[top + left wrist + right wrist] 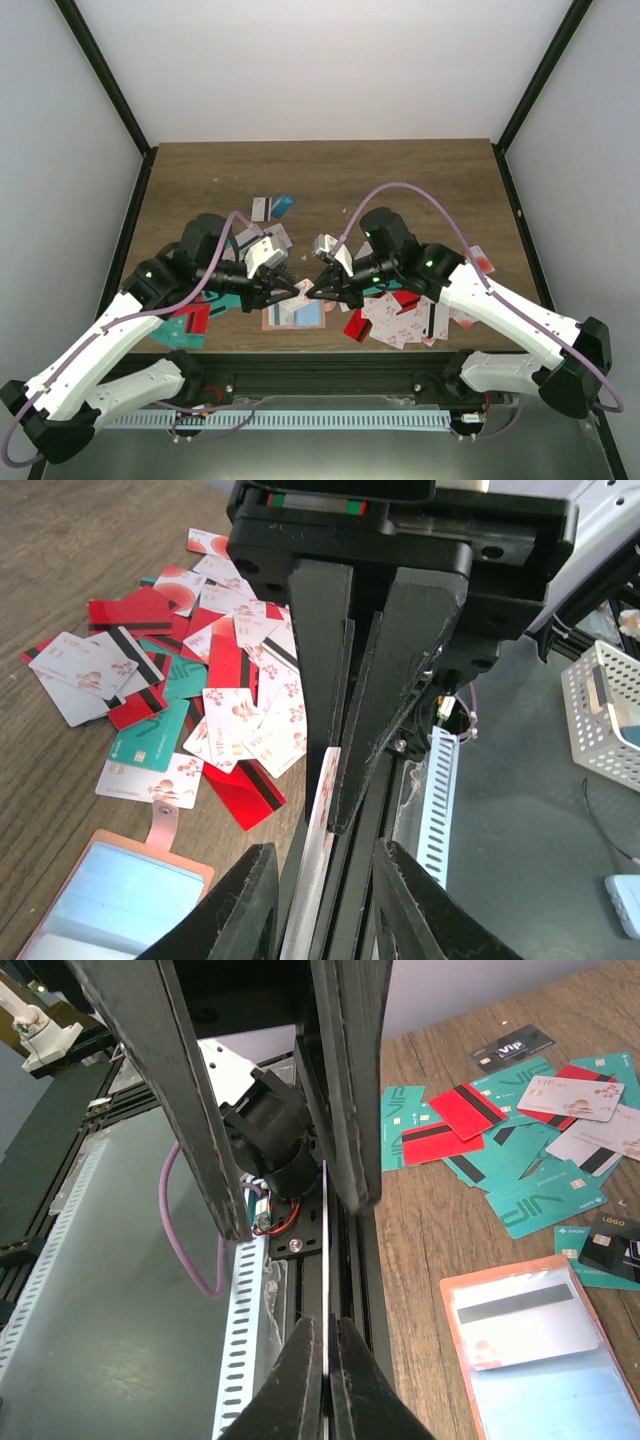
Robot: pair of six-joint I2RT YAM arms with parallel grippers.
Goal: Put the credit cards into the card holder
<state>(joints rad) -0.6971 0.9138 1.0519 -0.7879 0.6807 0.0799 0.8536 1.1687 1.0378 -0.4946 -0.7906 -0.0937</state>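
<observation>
- The right fingers (298, 1390) are pressed together on one credit card (310, 870), held edge-on, apparently for a hand-over.
- The left fingers (240, 910) are spread either side of that card, with no visible contact.
- The card holder (295, 315) lies open at the near centre of the counter (330, 170), between piles of loose cards (400, 320), ready for loading.

The left arm (110, 340) and right arm (510, 310) bend inward from their bases and meet tip to tip over the middle of the table's (400, 170) near edge. The right gripper (313, 290) is pinched tight on a thin card (312, 860) held edge-on. The left gripper (290, 292) has its jaws apart, one on each side of that card's free end.
</observation>
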